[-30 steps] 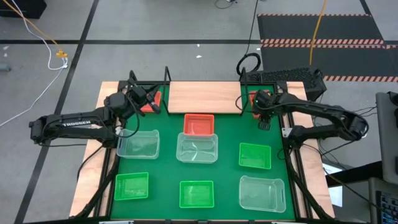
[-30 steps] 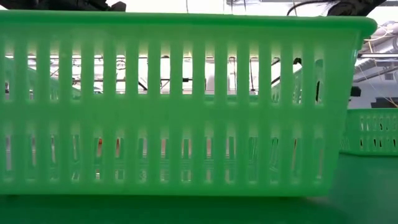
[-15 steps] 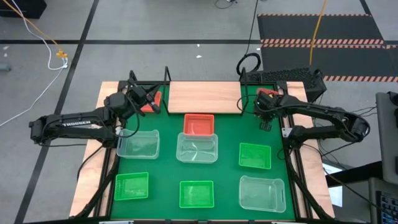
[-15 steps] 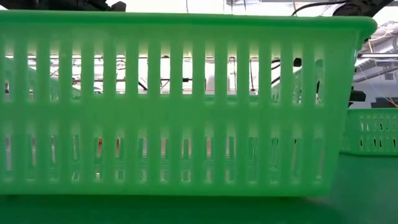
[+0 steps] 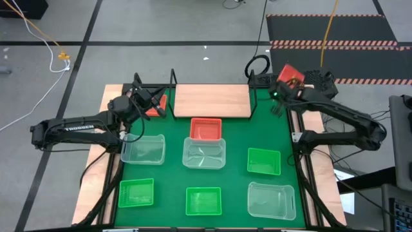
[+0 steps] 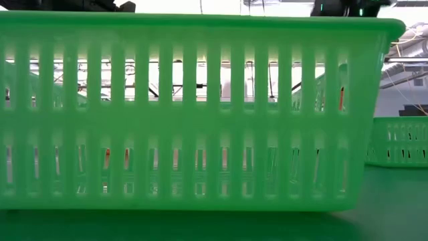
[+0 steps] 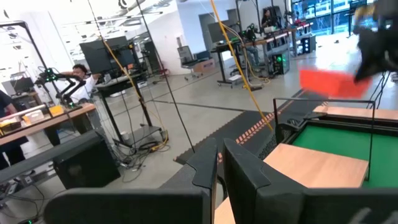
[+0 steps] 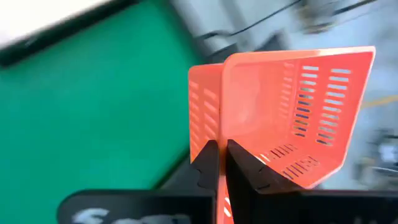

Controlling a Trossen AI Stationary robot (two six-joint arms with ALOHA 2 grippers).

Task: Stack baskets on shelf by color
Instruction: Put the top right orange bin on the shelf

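My right gripper [image 5: 284,84] is shut on a red basket [image 5: 290,73] and holds it in the air past the right end of the shelf [image 5: 212,101]. The left wrist view shows that basket [image 7: 329,82] beyond the plank [image 7: 317,165]. My left gripper [image 5: 152,104] hovers left of the shelf, its fingers [image 7: 239,168] close together. A second red basket [image 5: 160,104] shows as a narrow strip at its tips. A third red basket [image 5: 206,128] rests bottom-down on the green mat, in front of the shelf. My left gripper is shut well above the second red basket [image 5: 160,104]. The left wrist view shows its fingertips with nothing between them. My right gripper pinches one wall of its basket at the rim [image 8: 214,134], one finger inside and one outside. The basket is lifted clear and tipped, its inside [image 8: 280,106] facing the wrist camera.
On the mat stand clear baskets [image 5: 143,149] [image 5: 204,153] [image 5: 271,200] and green baskets [image 5: 264,161] [image 5: 136,193] [image 5: 203,200]. One green basket [image 6: 194,114] fills the low view. Black frame rods [image 5: 172,78] stand at the shelf's ends.
My right gripper has shut on the red basket that lay by the shelf's right end. It has lifted the basket clear and carried it up and toward the table's far edge, tipping it.
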